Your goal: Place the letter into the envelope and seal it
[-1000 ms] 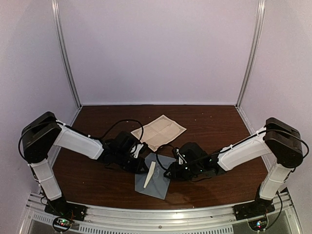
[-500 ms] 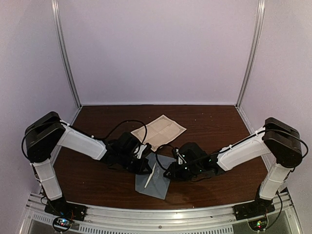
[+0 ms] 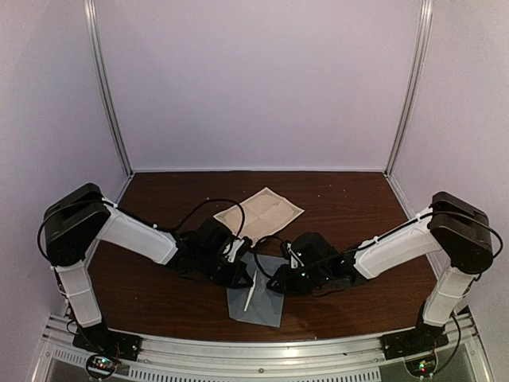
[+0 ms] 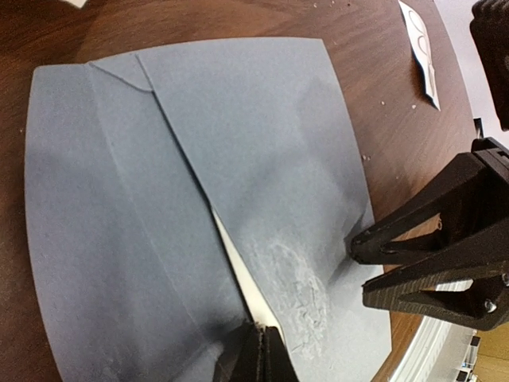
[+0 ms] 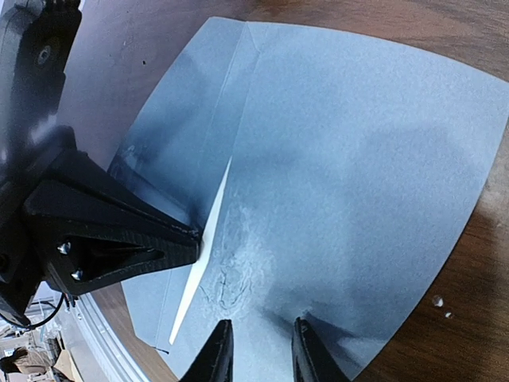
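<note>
The grey-blue envelope point(image 3: 258, 302) lies flat near the table's front, its flap partly raised and showing a thin white inner edge point(image 4: 238, 270). My left gripper point(image 4: 258, 354) is shut on that flap edge; it also shows in the top view point(image 3: 241, 277). My right gripper point(image 5: 261, 350) is slightly open, with its fingertips point(image 5: 219, 350) on or just above the envelope's body point(image 5: 358, 159), opposite the left gripper point(image 5: 119, 231). The letter point(image 3: 259, 213), a creased tan sheet, lies flat on the table behind both grippers, outside the envelope.
A small white bracket sits on my right gripper. Metal frame posts stand at the back corners, and a metal rail point(image 3: 262, 350) runs along the near edge close to the envelope.
My left gripper has moved right with the flap edge, and the white inner strip now looks narrower. The envelope has slid slightly right and toward the near edge. The right arm has barely moved.
</note>
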You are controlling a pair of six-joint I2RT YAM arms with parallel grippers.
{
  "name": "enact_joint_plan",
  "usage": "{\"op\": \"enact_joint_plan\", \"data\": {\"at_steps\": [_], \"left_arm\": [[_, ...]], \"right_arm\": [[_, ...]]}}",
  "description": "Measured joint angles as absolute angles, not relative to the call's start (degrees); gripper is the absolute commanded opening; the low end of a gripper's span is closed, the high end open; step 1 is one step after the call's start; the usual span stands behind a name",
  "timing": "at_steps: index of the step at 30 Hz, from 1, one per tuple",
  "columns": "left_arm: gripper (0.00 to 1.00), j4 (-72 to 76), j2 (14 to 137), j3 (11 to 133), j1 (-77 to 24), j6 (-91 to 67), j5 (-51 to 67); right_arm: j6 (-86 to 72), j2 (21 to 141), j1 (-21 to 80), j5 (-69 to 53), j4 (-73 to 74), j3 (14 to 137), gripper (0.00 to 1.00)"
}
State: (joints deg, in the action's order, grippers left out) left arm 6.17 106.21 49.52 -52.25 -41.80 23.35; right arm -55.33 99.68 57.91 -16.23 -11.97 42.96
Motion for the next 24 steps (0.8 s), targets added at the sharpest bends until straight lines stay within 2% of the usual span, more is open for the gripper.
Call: {"op": "enact_joint_plan", "data": {"at_steps": [13, 21, 24], "left_arm": [[0.00, 9.2, 106.3, 48.3, -54.1, -45.2, 23.6], [0.04, 8.4, 103.7, 47.1, -54.5, -45.8, 21.5], [0.04, 8.6, 102.1, 47.1, -54.5, -46.7, 21.4]], "right_arm": [[-55.4, 99.7, 57.9, -16.2, -12.1, 43.0, 0.25], [-54.7, 97.5, 58.0, -15.0, -9.9, 43.0, 0.40], [-53.9, 93.6, 58.0, -13.3, -7.1, 43.0, 0.41]]}}
